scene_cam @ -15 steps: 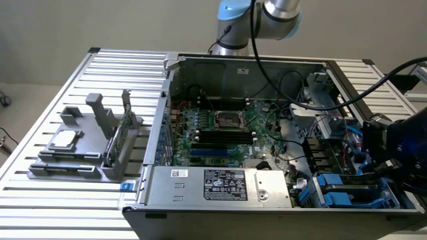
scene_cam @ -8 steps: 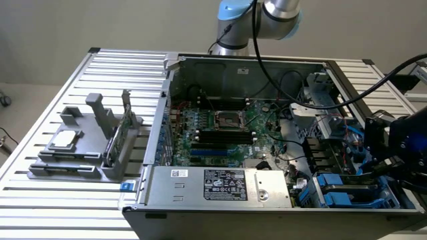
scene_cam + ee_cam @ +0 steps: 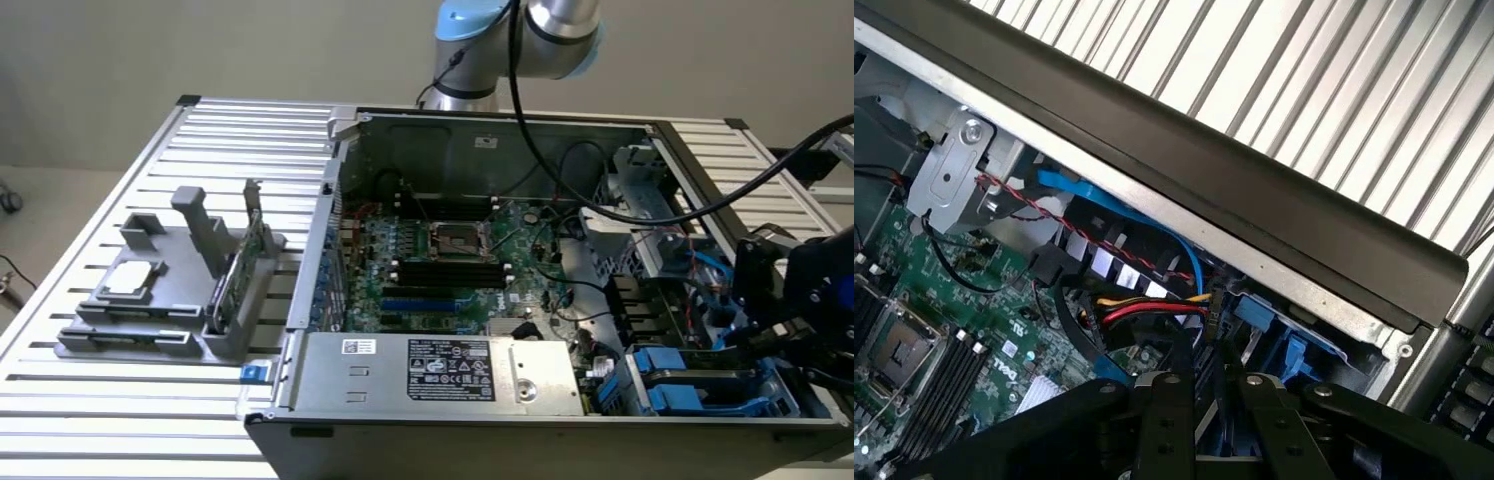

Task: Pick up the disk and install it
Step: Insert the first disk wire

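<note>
The tool [image 3: 774, 320] hovered over the drive bay [image 3: 627, 385] of the case [image 3: 534, 445]; whether it was clenched I could not tell. The disk [image 3: 687, 385] seemed already seated in that bay, blue rails showing, so installation looked nearly done.

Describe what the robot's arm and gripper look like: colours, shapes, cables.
The arm has rounded silver-grey joints, one with a light blue cap, and black cables trailing from it across the open computer case. The gripper is black, built of angular bars dotted with small silver screws.
</note>
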`<state>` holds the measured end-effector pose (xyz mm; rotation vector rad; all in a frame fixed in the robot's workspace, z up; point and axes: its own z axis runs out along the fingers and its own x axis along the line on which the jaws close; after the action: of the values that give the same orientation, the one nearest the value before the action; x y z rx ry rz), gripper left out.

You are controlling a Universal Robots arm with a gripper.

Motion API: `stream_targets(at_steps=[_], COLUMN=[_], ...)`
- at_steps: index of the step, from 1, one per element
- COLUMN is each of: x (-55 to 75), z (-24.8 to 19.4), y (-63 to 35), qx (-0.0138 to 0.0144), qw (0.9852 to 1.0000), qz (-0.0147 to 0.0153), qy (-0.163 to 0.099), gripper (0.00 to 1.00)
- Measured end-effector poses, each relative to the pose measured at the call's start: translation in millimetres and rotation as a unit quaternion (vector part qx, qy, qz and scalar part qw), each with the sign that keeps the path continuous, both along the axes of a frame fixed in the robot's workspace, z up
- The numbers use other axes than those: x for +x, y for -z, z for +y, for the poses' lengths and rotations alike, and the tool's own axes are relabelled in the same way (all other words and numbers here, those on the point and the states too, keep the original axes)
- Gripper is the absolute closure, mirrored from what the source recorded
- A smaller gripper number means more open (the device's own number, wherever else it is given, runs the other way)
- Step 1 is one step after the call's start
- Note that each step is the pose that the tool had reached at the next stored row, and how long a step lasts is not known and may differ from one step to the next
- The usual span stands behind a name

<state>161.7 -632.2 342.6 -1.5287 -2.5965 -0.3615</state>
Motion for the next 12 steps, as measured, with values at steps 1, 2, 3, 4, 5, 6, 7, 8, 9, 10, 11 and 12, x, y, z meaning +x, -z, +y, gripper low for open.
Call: stream_targets(at_steps=[1,2,3,4,5,6,7,8,9,10,11,12], x=[0.1,0.2,0.3,0.4,0.4,0.5,0.4,0.4,0.4,0.4,0.4,0.3], z=[-1.2,-2.3,-3.4,-4.3,-5.0,-5.2,-5.3,-5.3,-5.5,-5.6,-5.8,-6.0], y=[0.0,-0.1,0.1,0.2,0.2,0.3,0.2,0.3,0.4,0.3,0.2,0.2], qx=[0.0000,0.0001,0.0005,0.0009,0.0012,0.0015,0.0022,0.0033,0.0050,0.0065,0.0078,0.0092], qw=[1.0000,1.0000,1.0000,1.0000,1.0000,1.0000,1.0000,0.9999,0.9999,0.9998,0.9997,0.9996], qz=[0.0004,0.0004,0.0004,0.0004,0.0004,0.0004,0.0004,0.0004,0.0005,0.0007,0.0011,0.0018], qy=[0.000,0.001,0.001,0.002,0.003,0.006,0.010,0.013,0.016,0.019,0.022,0.026], gripper=[0.77,0.77,0.77,0.77,0.77,0.77,0.77,0.77,0.77,0.77,0.77,0.77])
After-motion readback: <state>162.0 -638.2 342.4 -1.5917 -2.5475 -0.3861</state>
